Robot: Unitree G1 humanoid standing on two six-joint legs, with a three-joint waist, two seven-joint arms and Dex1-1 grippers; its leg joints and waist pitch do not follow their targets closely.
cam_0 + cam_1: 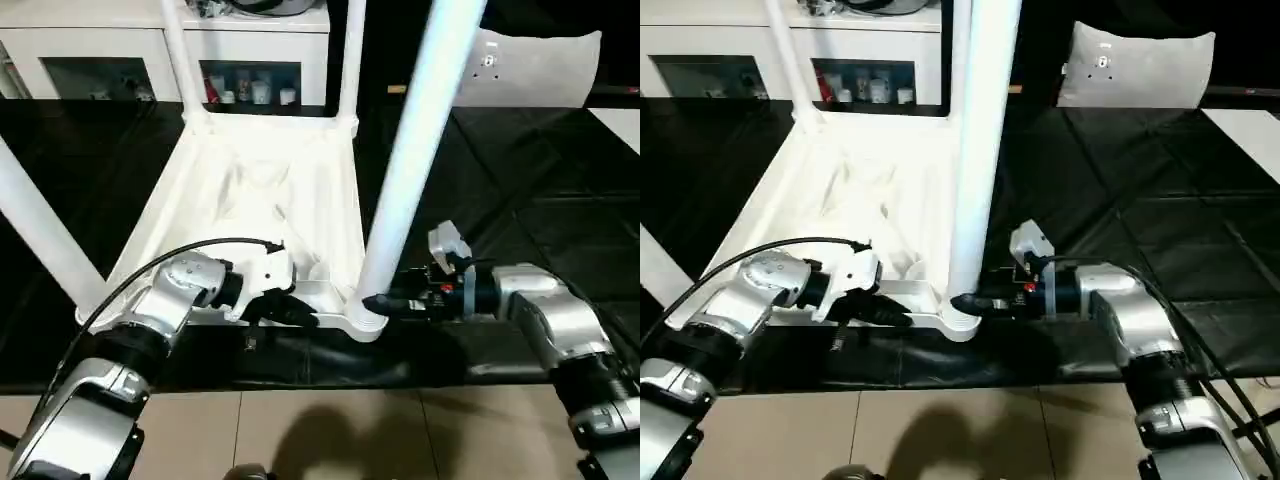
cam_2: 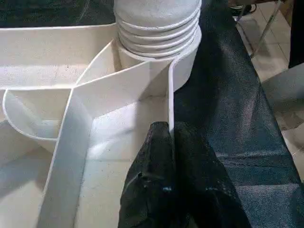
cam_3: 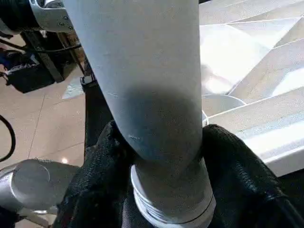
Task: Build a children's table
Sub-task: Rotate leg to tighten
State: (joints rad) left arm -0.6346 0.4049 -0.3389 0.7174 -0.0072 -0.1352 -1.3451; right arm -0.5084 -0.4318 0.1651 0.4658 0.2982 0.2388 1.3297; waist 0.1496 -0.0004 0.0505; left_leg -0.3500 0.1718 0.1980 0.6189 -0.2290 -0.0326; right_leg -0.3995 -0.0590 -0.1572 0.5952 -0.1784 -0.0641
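The children's table (image 1: 250, 190) lies upside down on a black mat, ribbed underside up, with white legs rising from its corner sockets. The near right leg (image 1: 420, 130) stands in its socket (image 2: 156, 42), its threaded base showing. My right gripper (image 1: 375, 303) reaches in from the right and clasps the base of that leg, one black finger (image 3: 102, 161) on each side and touching it. My left gripper (image 1: 290, 312) is shut on the table's near rim (image 2: 170, 95), just left of that socket. Other legs stand at the far left (image 1: 178, 50), far right (image 1: 350, 60) and near left (image 1: 40, 230).
The black mat (image 1: 520, 200) covers the worktable around the children's table, ending above beige tiles (image 1: 330, 430) in front of me. A white cabinet with glass doors (image 1: 240, 50) stands behind the table. A white cushion-like object (image 1: 540, 65) lies at the back right.
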